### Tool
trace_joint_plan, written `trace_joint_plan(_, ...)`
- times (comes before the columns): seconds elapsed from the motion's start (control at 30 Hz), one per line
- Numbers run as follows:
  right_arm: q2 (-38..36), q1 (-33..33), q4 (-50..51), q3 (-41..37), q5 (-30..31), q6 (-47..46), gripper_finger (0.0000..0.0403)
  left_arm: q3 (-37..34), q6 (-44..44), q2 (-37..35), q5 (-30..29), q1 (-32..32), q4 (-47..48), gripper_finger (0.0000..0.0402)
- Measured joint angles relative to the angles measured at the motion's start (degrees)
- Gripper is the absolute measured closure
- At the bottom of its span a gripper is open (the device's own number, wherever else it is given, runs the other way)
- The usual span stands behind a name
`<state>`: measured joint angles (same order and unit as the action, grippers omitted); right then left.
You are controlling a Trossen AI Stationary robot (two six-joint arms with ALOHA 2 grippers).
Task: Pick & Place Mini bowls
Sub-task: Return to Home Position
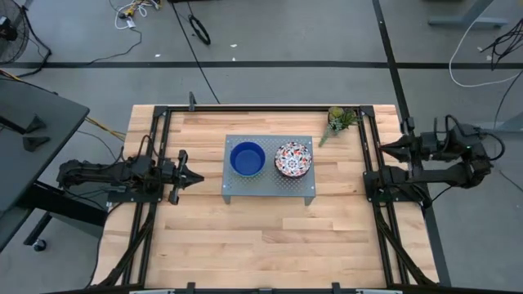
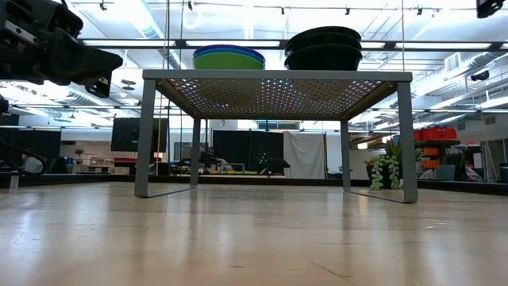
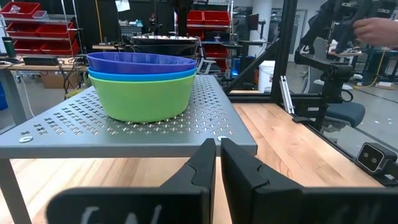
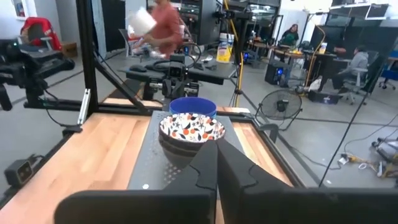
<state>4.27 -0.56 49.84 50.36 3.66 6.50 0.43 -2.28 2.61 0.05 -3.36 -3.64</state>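
One wooden table (image 1: 270, 245) underlies everything, and a grey perforated stand (image 1: 245, 192) sits at its middle. Both dark arms are raised at the table's two ends.

The left gripper (image 1: 198, 175) hovers just short of the stand's nearest edge without touching it. Its fingers (image 3: 202, 165) are pressed almost together with nothing between them. The right gripper (image 1: 384, 149) sits drawn back on the opposite side, well apart from the stand and pointing toward it. Its fingers (image 4: 202, 171) are likewise clenched on nothing.

All the mini bowls rest on the stand's top, in two stacks side by side. Straight ahead of the left gripper is the plastic stack: the green bowl (image 3: 146, 99) at the bottom, the light blue bowl (image 3: 140, 76) nested in it, and the dark blue bowl (image 1: 247, 158) on top. Beyond that stack, and nearest the right gripper, are the patterned bowls (image 1: 292, 158), white with red-and-blue flowers. How many are nested there cannot be told.

Smallest is the potted plant (image 1: 339, 121). It stands on the table just beside the stand's corner, off to one side of the right gripper.
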Motion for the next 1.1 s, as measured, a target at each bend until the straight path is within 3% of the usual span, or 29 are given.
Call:
trace_joint_plan(0.57,0.02,0.00,-24.52,-20.30,1.94,-0.03,0.0402,0.00,0.00,0.00,0.00,0.00,0.00,0.0372)
trace_joint_plan(0.93,-1.24,0.00,-36.54,-29.10,1.89,-2.01,0.0403,0.00,-0.02,0.00,0.00,0.00,0.00,0.0372)
trace_joint_plan(1.1,-3.35,-0.01,-47.66,-36.14,1.81,-2.15,0.0403,0.00,0.00,0.00,0.00,0.00,0.00,0.0372)
